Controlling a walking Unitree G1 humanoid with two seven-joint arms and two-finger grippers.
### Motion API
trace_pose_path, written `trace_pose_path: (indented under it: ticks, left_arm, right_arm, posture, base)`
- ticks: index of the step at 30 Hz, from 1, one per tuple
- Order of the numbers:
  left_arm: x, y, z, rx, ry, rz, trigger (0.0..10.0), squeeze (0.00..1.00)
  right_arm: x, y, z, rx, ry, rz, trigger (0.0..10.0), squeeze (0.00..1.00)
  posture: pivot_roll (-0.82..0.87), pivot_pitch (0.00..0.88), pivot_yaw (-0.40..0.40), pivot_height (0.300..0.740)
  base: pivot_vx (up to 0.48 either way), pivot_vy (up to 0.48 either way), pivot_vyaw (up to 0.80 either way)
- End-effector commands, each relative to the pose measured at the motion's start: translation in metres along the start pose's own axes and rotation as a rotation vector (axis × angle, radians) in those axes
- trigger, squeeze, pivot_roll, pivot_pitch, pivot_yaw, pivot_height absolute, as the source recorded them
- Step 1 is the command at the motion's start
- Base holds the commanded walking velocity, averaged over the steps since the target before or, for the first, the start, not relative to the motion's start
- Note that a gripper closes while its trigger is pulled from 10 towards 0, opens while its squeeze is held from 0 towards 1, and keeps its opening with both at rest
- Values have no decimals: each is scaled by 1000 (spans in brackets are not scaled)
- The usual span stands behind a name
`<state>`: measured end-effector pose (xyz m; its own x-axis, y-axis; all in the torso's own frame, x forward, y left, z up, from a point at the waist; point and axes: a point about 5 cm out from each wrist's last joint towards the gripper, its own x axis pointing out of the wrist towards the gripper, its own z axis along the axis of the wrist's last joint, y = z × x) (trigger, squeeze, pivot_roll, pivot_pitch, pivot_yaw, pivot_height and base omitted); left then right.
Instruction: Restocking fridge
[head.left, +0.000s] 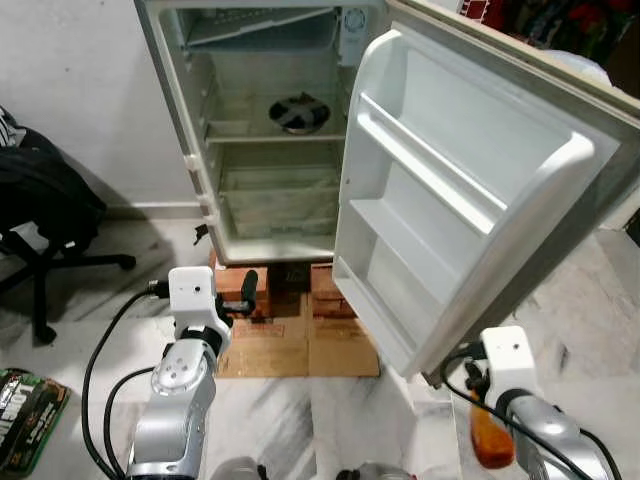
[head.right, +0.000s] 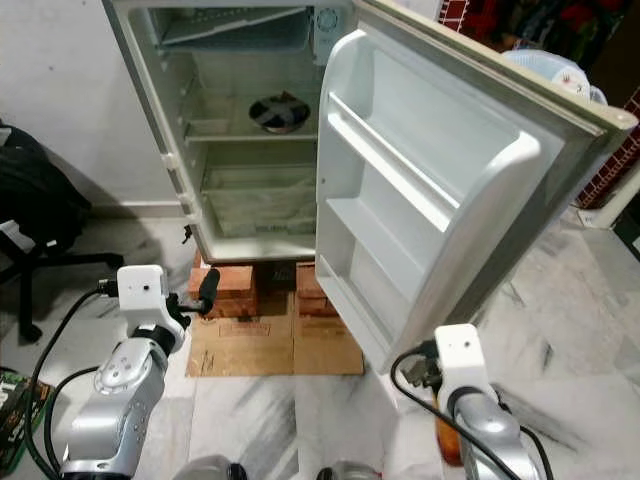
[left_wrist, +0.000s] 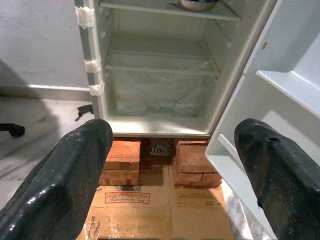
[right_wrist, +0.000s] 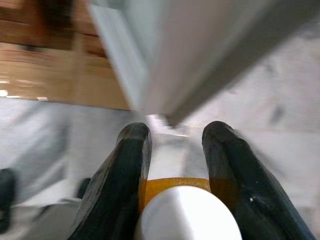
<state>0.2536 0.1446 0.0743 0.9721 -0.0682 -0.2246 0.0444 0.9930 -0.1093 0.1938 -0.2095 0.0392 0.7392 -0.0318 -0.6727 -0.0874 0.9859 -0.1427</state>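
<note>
The right gripper (right_wrist: 172, 150) is clamped on an orange bottle (right_wrist: 172, 187) with a white cap, one black finger on each side of its neck, carried low by the robot's right side, just below the bottom corner of the open fridge door (head.left: 450, 200). It is held upright, probably so it can go straight onto a door shelf (head.left: 400, 240) (these look bare). The left gripper (left_wrist: 165, 165) is spread wide with nothing between its fingers, pointing at the fridge (head.left: 270, 130), perhaps kept free to steady the door. Inside, a round dish (head.left: 298, 113) sits on the upper rack. The fridge stands on bricks (left_wrist: 120, 155) over flattened cardboard (head.left: 290, 345).
</note>
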Motion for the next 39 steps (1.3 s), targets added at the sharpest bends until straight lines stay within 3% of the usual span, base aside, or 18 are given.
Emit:
trace_pose_path:
  ticks: [1, 9, 20, 30, 39]
  left_arm:
    - [2, 0, 0, 9, 6, 11, 10000, 0]
    - [2, 2, -2, 1, 18, 19, 10000, 0]
    - [3, 4, -1, -14, 19, 19, 10000, 0]
    - [2, 3, -3, -21, 22, -3, 10000, 0]
    - [4, 3, 9, -2, -49, -24, 10000, 0]
  right_arm:
    - [1, 9, 20, -7, -82, 82, 10000, 0]
    - [7, 28, 51, -1, -222, 213, 10000, 0]
    - [19, 29, 68, 77, -306, 152, 10000, 0]
    - [24, 29, 72, 101, -347, 116, 10000, 0]
    - [29, 30, 86, 106, -401, 109, 10000, 0]
  posture:
    - [-20, 25, -37, 740]
    - [-6, 27, -32, 740]
    - [-1, 32, -13, 740]
    - [-10, 33, -10, 740]
    - [3, 41, -11, 740]
  base:
    - [0, 0, 0]
    - [0, 0, 0]
    - [0, 412, -161]
    - [0, 480, -770]
    - [0, 0, -243]
